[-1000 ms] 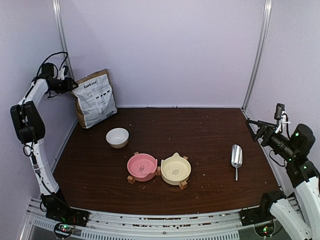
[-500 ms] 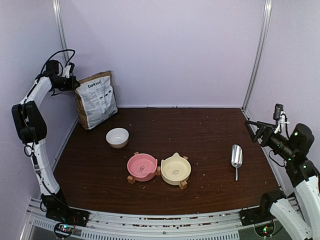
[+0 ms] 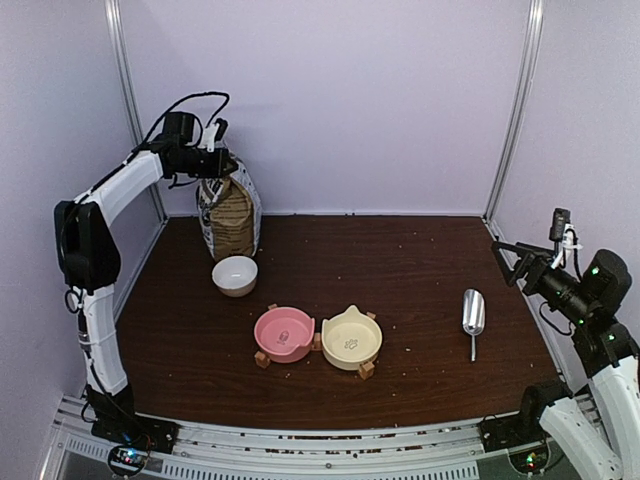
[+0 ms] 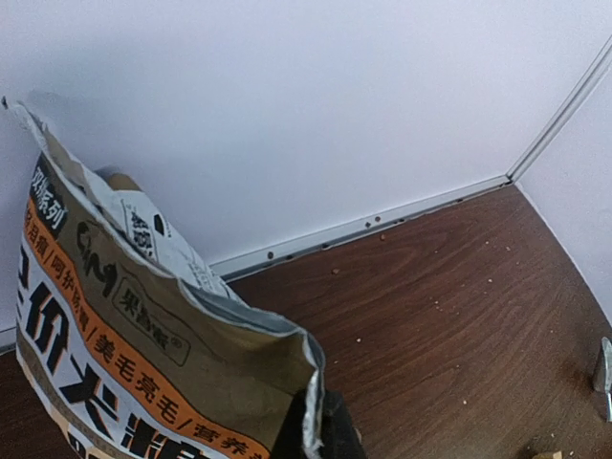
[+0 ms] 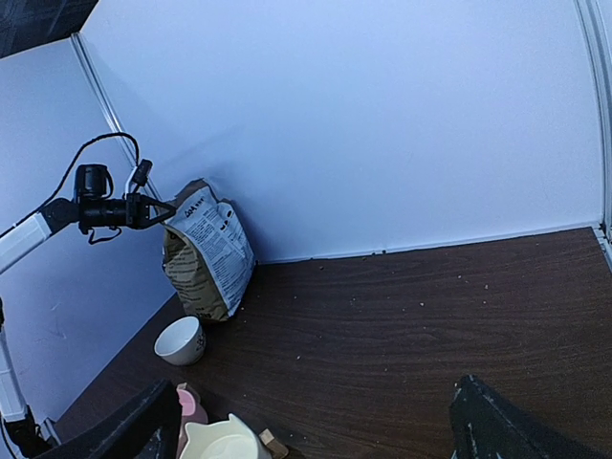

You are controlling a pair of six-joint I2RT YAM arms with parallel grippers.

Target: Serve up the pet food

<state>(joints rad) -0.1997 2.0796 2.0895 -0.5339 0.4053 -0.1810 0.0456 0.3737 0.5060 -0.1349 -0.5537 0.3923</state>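
Observation:
No heap of pet food shows; only scattered crumbs lie on the brown table (image 3: 400, 260). The brown-and-white paper bag (image 3: 230, 215) stands upright at the back left, also in the left wrist view (image 4: 143, 335) and right wrist view (image 5: 206, 253). My left gripper (image 3: 215, 160) is shut on the bag's top edge (image 4: 320, 421). My right gripper (image 3: 510, 262) is open and empty, raised above the table's right side, its fingers wide apart (image 5: 316, 430). A metal scoop (image 3: 473, 315) lies below it.
A white bowl (image 3: 235, 275) sits just in front of the bag. A pink bowl (image 3: 284, 333) and a cream cat-shaped bowl (image 3: 351, 338) sit side by side on a wooden stand at centre front. Lilac walls close the back and sides.
My left gripper has swung right from the left wall with the bag's top edge in it. The bag has turned and now stands narrow side toward the camera. The right arm stays still.

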